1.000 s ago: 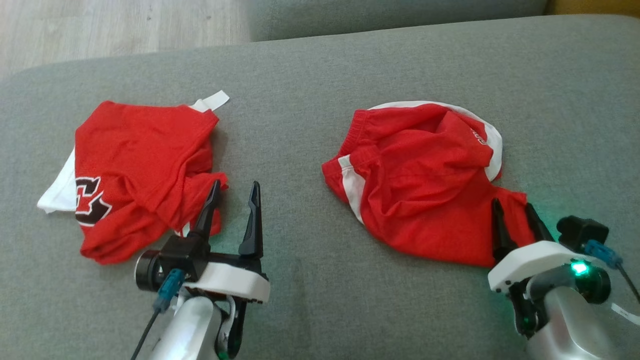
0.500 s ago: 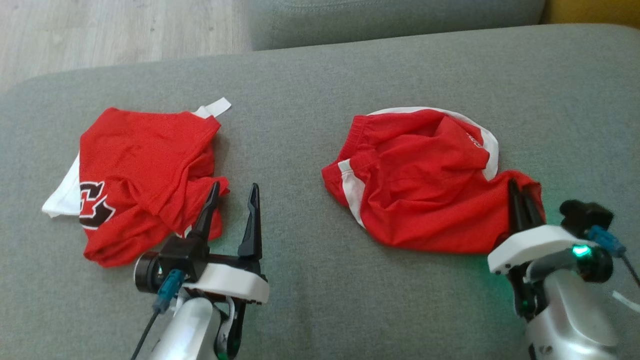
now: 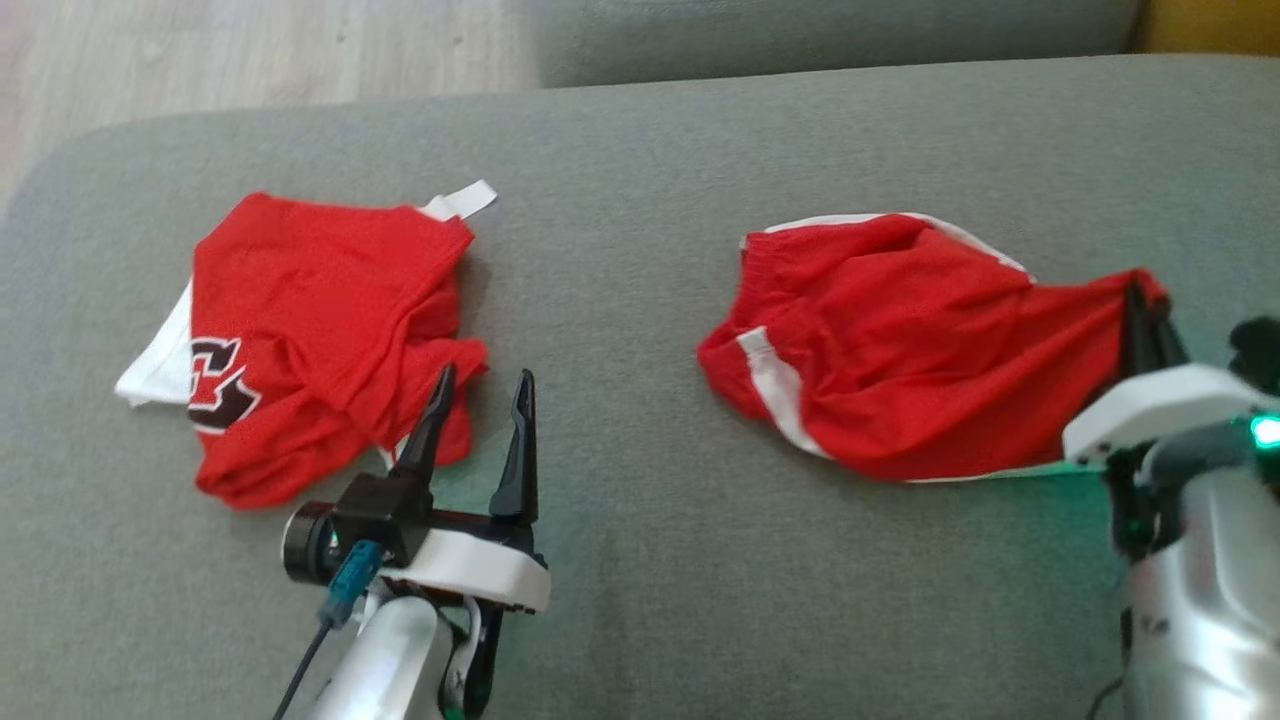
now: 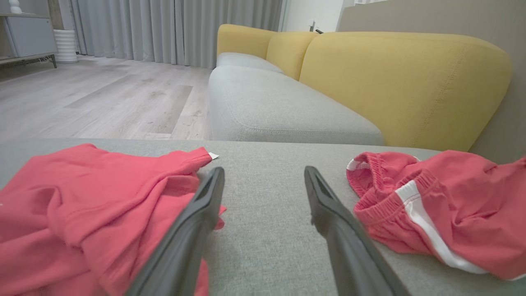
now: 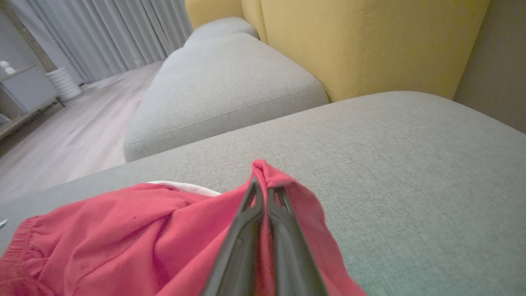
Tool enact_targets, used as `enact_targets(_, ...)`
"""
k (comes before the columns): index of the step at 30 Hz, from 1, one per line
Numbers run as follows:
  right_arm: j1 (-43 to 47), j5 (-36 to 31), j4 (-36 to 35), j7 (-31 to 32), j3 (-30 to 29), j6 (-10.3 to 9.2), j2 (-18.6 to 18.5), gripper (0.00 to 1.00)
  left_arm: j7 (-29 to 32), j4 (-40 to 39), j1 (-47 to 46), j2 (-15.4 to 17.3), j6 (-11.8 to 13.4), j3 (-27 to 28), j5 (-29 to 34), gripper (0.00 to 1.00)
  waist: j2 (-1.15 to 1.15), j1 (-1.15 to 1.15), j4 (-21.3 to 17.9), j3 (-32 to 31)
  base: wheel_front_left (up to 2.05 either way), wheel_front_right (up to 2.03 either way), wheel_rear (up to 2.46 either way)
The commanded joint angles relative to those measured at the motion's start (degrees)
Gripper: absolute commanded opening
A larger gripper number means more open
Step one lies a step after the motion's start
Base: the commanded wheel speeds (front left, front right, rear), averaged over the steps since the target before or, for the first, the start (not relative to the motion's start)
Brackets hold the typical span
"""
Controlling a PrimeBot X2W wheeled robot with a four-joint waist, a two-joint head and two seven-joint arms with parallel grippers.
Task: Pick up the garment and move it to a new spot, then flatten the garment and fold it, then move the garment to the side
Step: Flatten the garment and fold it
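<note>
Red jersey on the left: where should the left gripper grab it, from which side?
Probably the bunched corner nearest the open left gripper: on the jersey that cloth stands in raised folds, the rest lies flat. Come in low from the robot's side, along the cushion.

The red shorts [image 3: 900, 350], white stripe down the side, lie rumpled, one corner pinched up in the right gripper [image 3: 1140, 295], the rest stretched out to its left.

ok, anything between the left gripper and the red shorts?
Only bare grey cushion lies between the left gripper and the red shorts; the head view and left wrist view both show it.
</note>
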Motion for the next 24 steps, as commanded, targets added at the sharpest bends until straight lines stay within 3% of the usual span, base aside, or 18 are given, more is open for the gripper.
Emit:
enact_targets(1,-4.0,-2.3,-0.9,1.2,-0.4,-0.04,-0.3,0.00,-0.5,-2.0,-2.6,0.1,0.2,1.3,-0.4,1.00,0.00,0.00,1.3,0.9,0.00,0.00,0.00)
enact_targets(11,-11.2,-14.7,9.5,2.4,-5.8,-0.04,-0.5,0.00,-0.5,-2.1,-3.4,0.1,0.3,0.9,-0.5,1.00,0.00,0.00,3.9,2.1,0.00,0.00,0.00)
enact_targets(12,-11.7,-15.8,10.7,1.8,-6.1,-0.04,-0.7,0.11,-0.5,-2.1,-3.4,0.1,0.4,1.0,-0.4,1.00,0.00,0.00,3.9,2.0,0.00,0.00,0.00)
enact_targets(13,-12.1,-17.0,11.7,1.1,-6.4,-0.04,-0.8,0.91,-0.5,-2.1,-3.4,0.1,0.4,1.1,-0.4,1.00,0.00,0.00,3.9,1.9,0.00,0.00,0.00)
enact_targets(14,-12.3,-18.2,12.7,0.4,-6.8,-0.04,-0.9,1.00,-0.5,-2.0,-3.3,0.1,0.4,1.2,-0.4,1.00,0.00,0.00,3.8,1.6,0.00,0.00,0.00)
enact_targets(19,-12.4,-21.7,14.0,-4.1,-8.3,-0.04,-0.8,1.00,-0.5,-2.3,-2.9,0.1,0.5,1.5,-0.3,1.00,0.00,0.00,2.7,0.2,0.00,0.00,0.00)
enact_targets(24,-9.6,-21.1,11.8,-9.7,-9.2,-0.04,-0.4,1.00,-0.5,-3.4,-1.9,0.1,0.7,2.5,-0.4,1.00,0.00,0.00,0.3,-2.0,0.00,0.00,0.00)
